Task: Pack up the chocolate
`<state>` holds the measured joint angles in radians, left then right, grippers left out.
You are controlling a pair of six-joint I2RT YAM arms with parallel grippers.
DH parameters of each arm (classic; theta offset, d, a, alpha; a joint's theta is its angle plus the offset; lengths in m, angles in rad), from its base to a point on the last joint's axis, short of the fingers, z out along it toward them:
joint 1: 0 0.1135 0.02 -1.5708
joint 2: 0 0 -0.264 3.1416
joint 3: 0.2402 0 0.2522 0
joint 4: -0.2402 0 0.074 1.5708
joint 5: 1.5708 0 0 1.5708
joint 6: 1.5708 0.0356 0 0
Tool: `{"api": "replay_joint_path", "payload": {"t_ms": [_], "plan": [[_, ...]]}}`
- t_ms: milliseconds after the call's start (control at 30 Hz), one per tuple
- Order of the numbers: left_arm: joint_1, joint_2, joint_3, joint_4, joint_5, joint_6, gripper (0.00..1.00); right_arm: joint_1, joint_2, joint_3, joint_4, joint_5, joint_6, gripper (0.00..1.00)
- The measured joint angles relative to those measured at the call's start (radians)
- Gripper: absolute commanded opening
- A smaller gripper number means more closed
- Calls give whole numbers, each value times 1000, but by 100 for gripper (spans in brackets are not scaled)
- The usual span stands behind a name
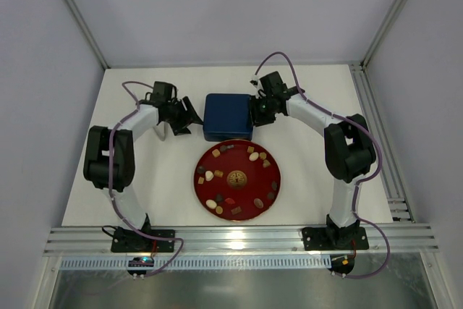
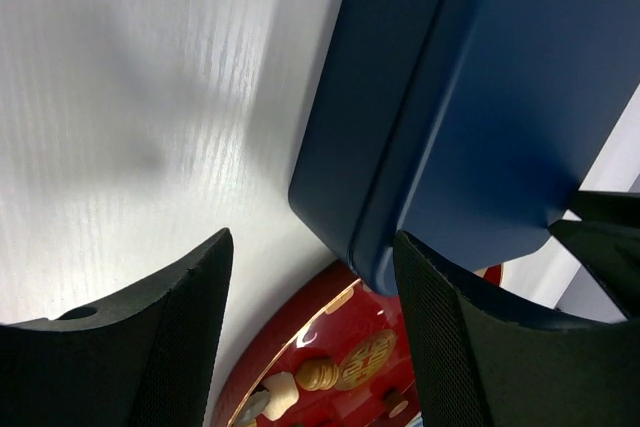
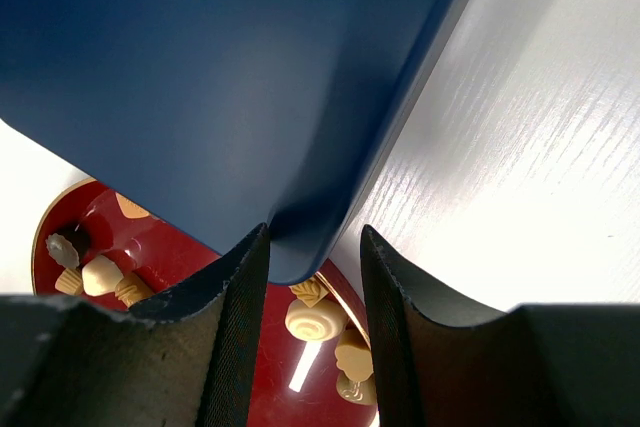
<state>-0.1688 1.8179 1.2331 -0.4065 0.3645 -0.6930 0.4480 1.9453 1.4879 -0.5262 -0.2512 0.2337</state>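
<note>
Right end effector [image 3: 315,237], box [image 3: 200,67], white tabletop [image 3: 520,147]

Lab test cell: white table [image 1: 166,193], aluminium rail frame [image 1: 239,240], plain white walls [image 1: 231,5].

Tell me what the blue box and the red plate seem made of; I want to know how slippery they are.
Blue box: probably coated cardboard or plastic, matte; it shows only a soft sheen and a seam by its edge. Red plate: glossy lacquer or plastic, hard to tell which; sharp white glints.
</note>
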Motion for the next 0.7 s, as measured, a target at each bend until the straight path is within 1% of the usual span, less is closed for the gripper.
{"api": "replay_joint_path", "payload": {"t_ms": [200, 467, 700], "plan": [[-27, -7, -35, 33, 14, -1, 65, 0, 0, 0, 3, 2, 5, 43], [-37, -11, -45, 51, 11, -8, 56, 0, 0, 0, 3, 3, 5, 43], [-60, -13, -41, 47, -27, -14, 52, 1, 0, -9, 17, 10, 8, 43]]}}
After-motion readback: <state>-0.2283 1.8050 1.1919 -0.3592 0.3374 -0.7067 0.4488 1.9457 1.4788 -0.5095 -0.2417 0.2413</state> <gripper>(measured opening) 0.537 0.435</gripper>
